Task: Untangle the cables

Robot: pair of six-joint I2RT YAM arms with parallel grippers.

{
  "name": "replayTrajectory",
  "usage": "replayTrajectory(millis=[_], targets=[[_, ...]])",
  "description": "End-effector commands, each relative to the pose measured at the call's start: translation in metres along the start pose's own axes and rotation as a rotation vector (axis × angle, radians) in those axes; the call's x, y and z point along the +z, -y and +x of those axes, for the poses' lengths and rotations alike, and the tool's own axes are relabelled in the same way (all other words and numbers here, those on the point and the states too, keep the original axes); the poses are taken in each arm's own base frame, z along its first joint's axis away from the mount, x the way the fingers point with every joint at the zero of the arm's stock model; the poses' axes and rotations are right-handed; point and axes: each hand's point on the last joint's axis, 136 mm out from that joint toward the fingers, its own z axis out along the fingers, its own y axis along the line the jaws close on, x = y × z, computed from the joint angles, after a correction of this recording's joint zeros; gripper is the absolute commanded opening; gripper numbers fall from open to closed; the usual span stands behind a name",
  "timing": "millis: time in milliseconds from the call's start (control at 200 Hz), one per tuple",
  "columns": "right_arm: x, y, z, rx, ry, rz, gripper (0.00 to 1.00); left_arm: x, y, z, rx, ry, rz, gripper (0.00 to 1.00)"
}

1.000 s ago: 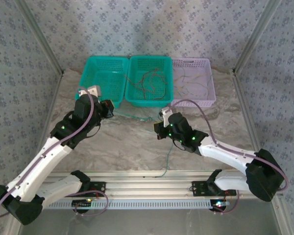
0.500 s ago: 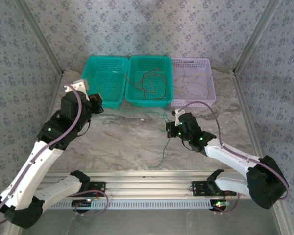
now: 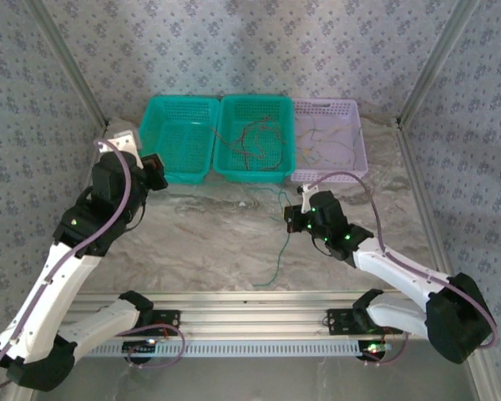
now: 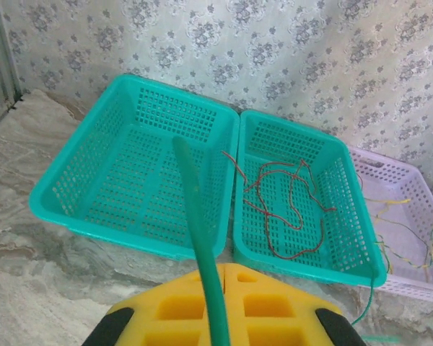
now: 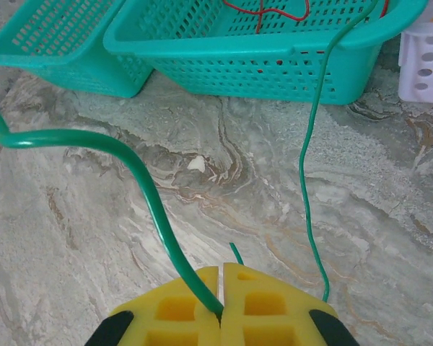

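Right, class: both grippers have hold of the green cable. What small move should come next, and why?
Probably move the left gripper forward over the left teal basket to lay the green cable there. Both it and the right gripper are shut on that cable, the basket holds no cables, and the red cables lie in the middle teal basket.

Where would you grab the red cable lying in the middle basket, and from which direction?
Probably on a loop of the red cable near the middle of the basket floor, coming straight down from above. It lies slack and flat on the bottom of the middle basket, whose walls would block a sideways approach.
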Motion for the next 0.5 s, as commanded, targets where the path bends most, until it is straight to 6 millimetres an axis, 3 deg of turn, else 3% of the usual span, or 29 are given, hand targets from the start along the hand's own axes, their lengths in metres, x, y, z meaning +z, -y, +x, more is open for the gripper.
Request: replayTrajectory(millis=[0, 275, 495], targets=[[-0.003, -0.002, 0.0, 0.023, 0.002, -0.023, 0.0, -0.013, -0.003, -0.026, 0.02, 0.068, -0.018, 0.0], [-0.005, -0.006, -0.001, 0.031, 0.005, -0.05, 0.0, -0.021, -0.016, -0.054, 0.08, 0.154, -0.111, 0.0], [-0.007, -0.009, -0.004, 0.03, 0.014, -0.06, 0.0, -0.015, -0.023, -0.063, 0.115, 0.176, -0.165, 0.0]])
